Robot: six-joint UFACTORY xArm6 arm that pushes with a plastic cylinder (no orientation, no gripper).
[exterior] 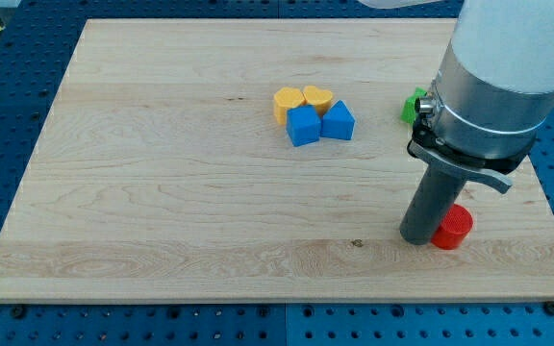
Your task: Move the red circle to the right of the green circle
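Observation:
The red circle lies on the wooden board near the view's bottom right. My tip stands on the board just left of the red circle and touches it. A green block shows at the view's right, above the red circle; the arm hides most of it, so its shape is unclear.
Several blocks cluster at the board's upper middle: a yellow hexagon, a yellow heart, a blue block and a blue block. The board's right edge runs close to the red circle. The arm's wide grey body covers the upper right.

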